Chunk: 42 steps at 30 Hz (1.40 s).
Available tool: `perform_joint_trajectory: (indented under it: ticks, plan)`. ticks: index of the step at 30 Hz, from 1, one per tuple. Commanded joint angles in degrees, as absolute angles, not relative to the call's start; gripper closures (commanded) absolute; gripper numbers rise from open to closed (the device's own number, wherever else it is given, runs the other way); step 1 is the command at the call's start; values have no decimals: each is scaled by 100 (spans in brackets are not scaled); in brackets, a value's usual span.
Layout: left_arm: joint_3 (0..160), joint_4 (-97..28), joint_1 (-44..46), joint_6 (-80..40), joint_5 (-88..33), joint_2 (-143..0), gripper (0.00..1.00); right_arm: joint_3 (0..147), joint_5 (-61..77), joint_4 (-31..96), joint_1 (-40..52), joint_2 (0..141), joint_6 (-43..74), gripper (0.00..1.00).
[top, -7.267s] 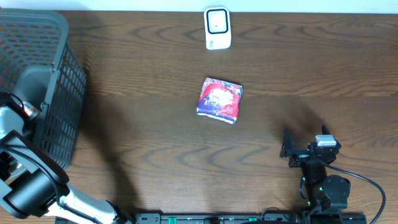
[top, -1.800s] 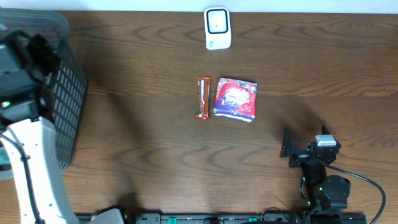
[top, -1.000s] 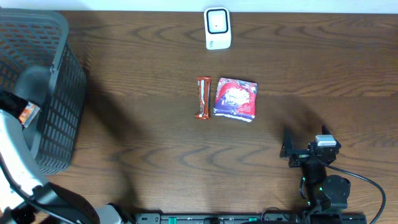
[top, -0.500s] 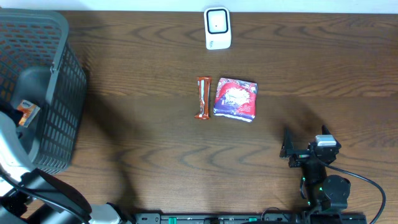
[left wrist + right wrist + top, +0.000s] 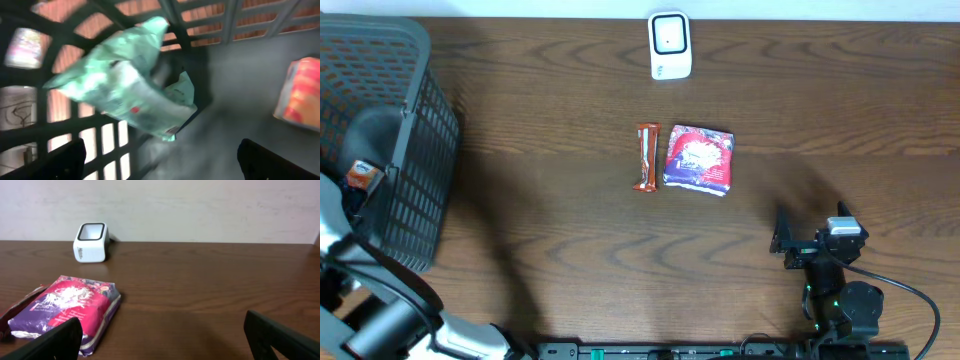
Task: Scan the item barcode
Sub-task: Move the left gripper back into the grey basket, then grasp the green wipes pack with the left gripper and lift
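**Left arm reaches into the basket for an item to scan**

The left gripper, jaws spread wide and empty, hangs over a pale green crinkled plastic packet leaning on the mesh wall of the dark grey plastic basket at the overhead view's left edge, probably lining up a pick. An orange-pink packet lies at the wrist view's right. The white box-shaped scanner waits top centre. Below it, mid-frame, an orange-brown wrapped bar and a red-and-purple packet lie just beside each other, seemingly set aside. The right gripper, likewise released, rests lower right, out of the way.
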<state>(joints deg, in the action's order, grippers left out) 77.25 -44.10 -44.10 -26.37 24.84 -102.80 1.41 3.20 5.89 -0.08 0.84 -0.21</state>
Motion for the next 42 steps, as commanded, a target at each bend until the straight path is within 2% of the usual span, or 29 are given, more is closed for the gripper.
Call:
perform_joint_trajectory:
  ticks: [1,8,15,27,30,31,35,37,38,39,40,42]
  plan:
    - [7679,-4272,-4475,-2753,2663,-10407,4,110,336,576,-23,38,82,1]
    - [7679,-4091,-4484,-2788,2665,-10527,4,110,336,576,-23,38,80,1]
    - [7679,-4106,-4560,-3448,2665,-10844,2,110,336,576,-23,38,82,1]
    - [7679,-3667,-4847,-3820,2661,-10936,0,113,336,576,-23,38,80,1]
    - [7679,-3588,-4847,-3800,2659,-10940,19,110,336,576,-23,38,80,1]
    - [7679,-3590,-4847,-3800,2661,-10943,22,113,336,576,-23,38,80,1]
    - [7669,-3597,-4847,-3699,2637,-11026,23,113,336,576,-23,38,80,1]
    - [7669,-3616,-4847,-3566,2620,-11109,27,110,336,576,-23,38,82,1]
    - [7669,-3638,-4847,-3487,2622,-11137,35,110,336,576,-23,38,80,1]
    - [7669,-3656,-4847,-3404,2622,-11155,48,110,336,576,-23,38,80,1]
    - [7669,-3660,-4847,-3343,2622,-11155,67,110,336,578,-23,38,80,1]
    - [7671,-3682,-4847,-3304,2617,-11144,88,110,336,576,-23,38,80,1]
